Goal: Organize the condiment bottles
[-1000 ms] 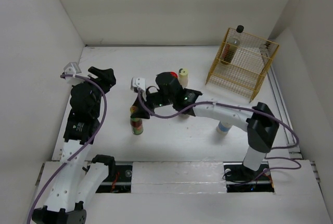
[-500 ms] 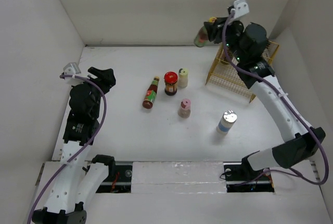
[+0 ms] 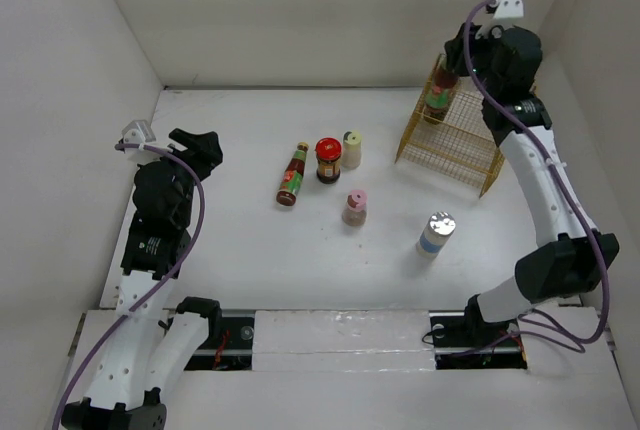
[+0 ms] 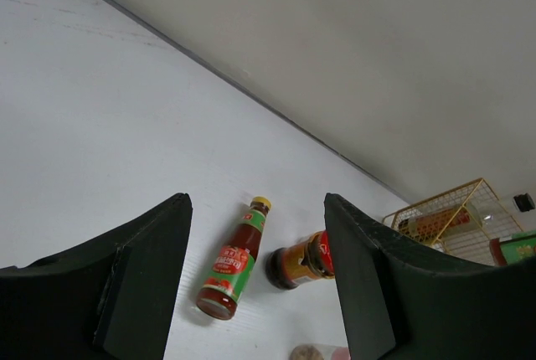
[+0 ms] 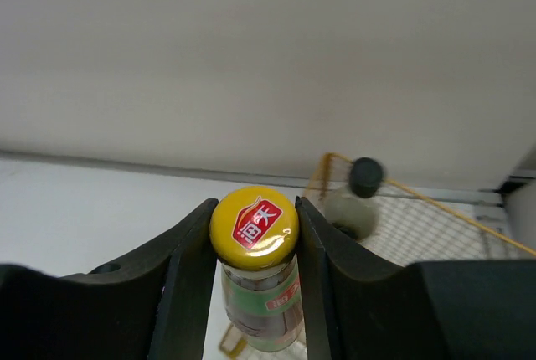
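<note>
The yellow-capped sauce bottle [image 5: 254,228], clamped at its cap by the right fingers [image 5: 188,268], hangs at a corner of the yellow wire basket [image 3: 455,155], at 1 o'clock on the surface [image 3: 250,250]. Risk: lowered off-centre, it catches the rim or topples the black-capped bottle [image 5: 364,177] inside. The left fingers [image 4: 142,276] are part open, empty.

The table [image 3: 230,250] is a smooth, matt white surface. At two o'clock on it stands a basket [image 3: 470,150] of thin wire with a yellow coat, slightly shiny. The yellow-capped bottle [image 5: 260,310] looks like clear glass with a paper label, and its cap is glossy enough to catch the light. The right gripper [image 5: 254,209] and the left gripper [image 4: 255,198] both have dull, matt black fingers that look like plastic. Near the middle, the lying bottle [image 3: 291,176] is shiny dark glass. The jar [image 3: 328,160] at its three o'clock has a glossy red lid. At four o'clock the white-blue bottle [image 3: 436,234] has a bright metallic lid.
</note>
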